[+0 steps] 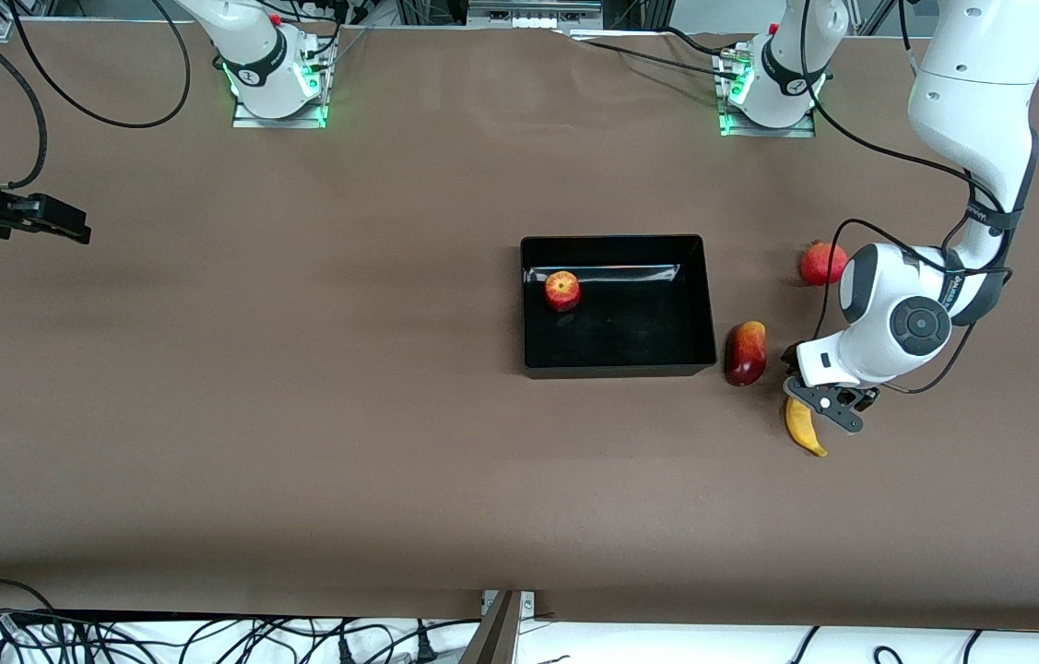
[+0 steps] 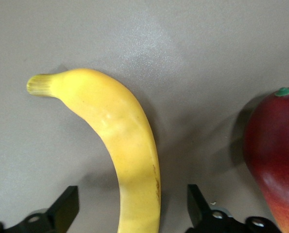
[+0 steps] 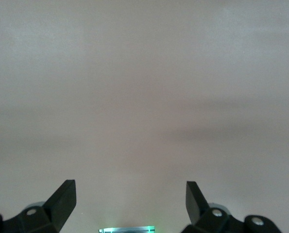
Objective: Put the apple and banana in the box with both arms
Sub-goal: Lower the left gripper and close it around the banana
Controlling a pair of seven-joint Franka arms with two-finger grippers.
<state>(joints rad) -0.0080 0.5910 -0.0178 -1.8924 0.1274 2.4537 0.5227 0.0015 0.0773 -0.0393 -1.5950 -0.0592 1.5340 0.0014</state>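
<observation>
The apple [image 1: 562, 290] lies inside the black box [image 1: 699, 304], near the box's corner toward the robots and the right arm's end. The yellow banana [image 1: 803, 429] lies on the table beside the box, toward the left arm's end and nearer the front camera. My left gripper [image 1: 816, 398] is low over the banana's upper end, open, one finger on each side of the banana [image 2: 129, 160] with a gap on both sides. My right gripper [image 1: 49, 219] waits open and empty above the bare table at the right arm's end; its wrist view shows table and a strip of green-lit metal between its fingers [image 3: 61, 199].
A red-yellow mango-like fruit [image 1: 746, 351] lies just beside the box's wall, close to the left gripper; it also shows in the left wrist view [image 2: 275, 155]. A red pomegranate [image 1: 821, 263] lies farther from the front camera, next to the left arm's wrist.
</observation>
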